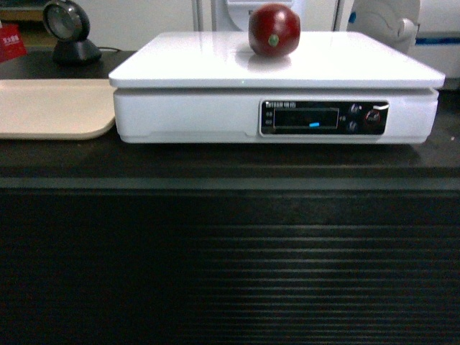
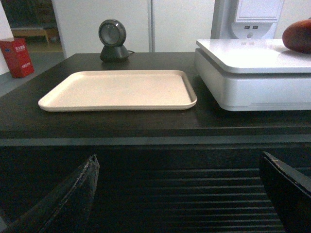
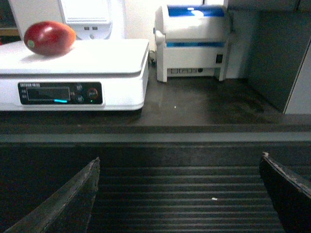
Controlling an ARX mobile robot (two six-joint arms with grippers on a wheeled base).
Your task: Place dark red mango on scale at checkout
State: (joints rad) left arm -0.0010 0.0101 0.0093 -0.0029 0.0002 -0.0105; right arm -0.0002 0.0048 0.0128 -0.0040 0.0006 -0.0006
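Note:
The dark red mango (image 1: 274,30) rests on the flat top of the white scale (image 1: 180,68), toward the back middle. It shows too in the right wrist view, mango (image 3: 49,38) on scale (image 3: 107,53), and at the edge of the left wrist view, mango (image 2: 299,36) on scale (image 2: 243,73). The scale stands on the dark checkout counter (image 1: 230,244) with its ribbed front. My left gripper (image 2: 177,167) and right gripper (image 3: 179,167) both hang open and empty in front of the ribbed panel, below counter height. Neither arm appears in the head view.
A beige tray (image 2: 119,90) lies left of the scale. A round black scanner (image 2: 112,40) stands behind it. A white-and-blue printer (image 3: 193,41) sits right of the scale, with a grey cabinet wall (image 3: 279,53) further right. A red box (image 2: 17,57) stands far left.

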